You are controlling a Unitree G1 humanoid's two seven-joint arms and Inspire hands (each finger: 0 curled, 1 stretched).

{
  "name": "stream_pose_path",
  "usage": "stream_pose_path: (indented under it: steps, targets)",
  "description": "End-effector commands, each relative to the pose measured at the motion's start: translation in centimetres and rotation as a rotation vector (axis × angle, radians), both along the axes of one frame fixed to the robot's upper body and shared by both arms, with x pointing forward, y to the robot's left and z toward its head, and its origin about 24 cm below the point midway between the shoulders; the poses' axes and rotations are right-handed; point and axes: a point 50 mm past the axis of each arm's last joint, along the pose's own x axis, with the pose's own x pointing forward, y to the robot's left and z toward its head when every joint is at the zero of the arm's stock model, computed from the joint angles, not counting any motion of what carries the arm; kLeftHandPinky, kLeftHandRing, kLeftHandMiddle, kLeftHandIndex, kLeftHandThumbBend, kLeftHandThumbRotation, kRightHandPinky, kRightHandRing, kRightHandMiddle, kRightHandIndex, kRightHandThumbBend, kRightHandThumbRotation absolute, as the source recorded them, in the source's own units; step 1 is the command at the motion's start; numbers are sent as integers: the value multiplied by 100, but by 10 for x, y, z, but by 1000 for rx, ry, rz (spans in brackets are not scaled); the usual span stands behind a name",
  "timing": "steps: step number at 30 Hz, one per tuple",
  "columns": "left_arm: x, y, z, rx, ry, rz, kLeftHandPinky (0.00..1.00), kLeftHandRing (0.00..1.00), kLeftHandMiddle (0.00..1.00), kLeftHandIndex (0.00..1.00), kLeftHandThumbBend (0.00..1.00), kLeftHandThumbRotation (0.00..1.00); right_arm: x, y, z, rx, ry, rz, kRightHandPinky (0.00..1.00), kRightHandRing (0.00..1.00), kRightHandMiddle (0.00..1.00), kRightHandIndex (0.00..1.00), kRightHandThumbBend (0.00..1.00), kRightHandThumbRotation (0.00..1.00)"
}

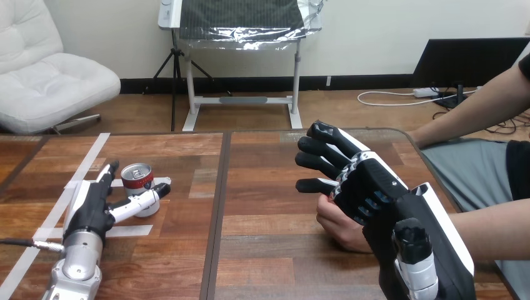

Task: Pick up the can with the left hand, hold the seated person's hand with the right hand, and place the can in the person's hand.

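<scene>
Two grasps pending: released left hand (94, 203), eight o'clock of the can (137, 178), must clench; released right hand (369, 187) overhangs person's hand (340, 226).

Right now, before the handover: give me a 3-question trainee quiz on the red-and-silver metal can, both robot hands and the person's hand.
1. True or false: the person's hand lies on the wooden table, partly under the robot's black-and-white right hand.
2. The red-and-silver metal can is: A) on the table, between the left hand's thumb and fingers; B) in the person's hand; C) lifted clear of the table.
3. Fill in: the can stands ____.
Key: 1 true; 2 A; 3 upright.
</scene>
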Motion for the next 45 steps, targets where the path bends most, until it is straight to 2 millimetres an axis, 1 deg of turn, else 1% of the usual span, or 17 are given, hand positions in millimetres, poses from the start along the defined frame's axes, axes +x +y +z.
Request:
stream_pose_path:
  steps: [1,20,45]
  targets:
    - [25,-10,25,-23,-84,-18,87,93,95,94,80,42,1,0,19,23,-103,0,76,85,87,88,96,94]
    - [29,-14,26,-28,-60,-17,85,91,93,92,81,39,1,-1,18,24,-101,2,75,85,86,87,97,93]
    - [34,-17,30,-8,-44,-19,79,86,89,89,80,36,0,-2,19,23,-98,4,77,85,86,88,97,93]
